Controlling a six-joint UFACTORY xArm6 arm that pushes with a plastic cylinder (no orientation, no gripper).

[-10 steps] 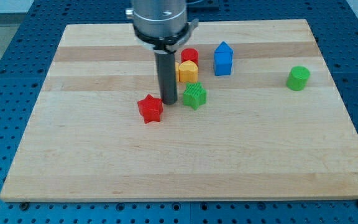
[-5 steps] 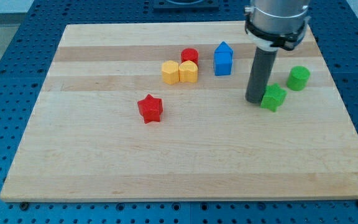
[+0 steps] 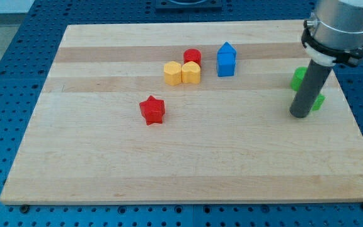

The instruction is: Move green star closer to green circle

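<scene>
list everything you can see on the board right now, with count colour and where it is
red star: 1, red, left of the board's centre, alone
yellow blocks: 2, yellow, side by side in the upper middle, shapes unclear
red cylinder: 1, red, just behind the right yellow block
blue blocks: 2, blue, a cube with a triangle just behind it, right of the red cylinder
green circle: 1, green, view's right, partly hidden by the rod
green star: 1, green, just below the circle, mostly hidden behind the rod
board: 1, light wood, on a blue perforated table
my tip: 1, dark rod, at the green star's left edge
</scene>
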